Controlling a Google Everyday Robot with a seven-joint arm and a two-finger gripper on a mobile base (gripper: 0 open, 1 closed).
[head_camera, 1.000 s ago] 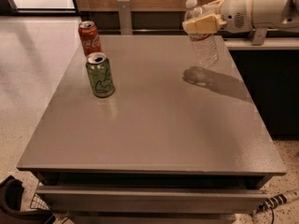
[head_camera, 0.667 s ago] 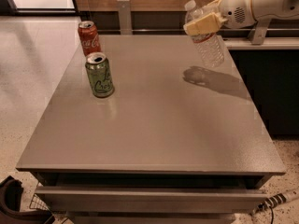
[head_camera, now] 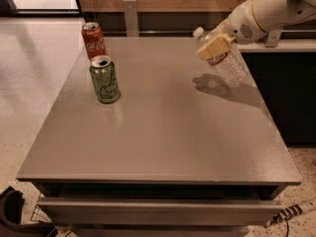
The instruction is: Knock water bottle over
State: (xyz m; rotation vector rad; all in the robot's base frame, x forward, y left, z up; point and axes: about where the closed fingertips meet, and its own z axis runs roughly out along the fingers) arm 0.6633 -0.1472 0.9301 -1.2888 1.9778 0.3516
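Gripper (head_camera: 215,46) holding the water bottle (head_camera: 228,65) at the worktop's (head_camera: 163,132) far right, bottle now tipping leftward, upright a moment ago, jaws shut on it.

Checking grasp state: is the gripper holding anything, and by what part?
Yes, it grips. The gripper holds the tilted water bottle just below its cap.

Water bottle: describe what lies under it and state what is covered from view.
Under the tilted water bottle: the grey table carrying its shadow. The end effector holds the bottle's upper part, covering a patch there. Whether its base touches the table cannot be told.
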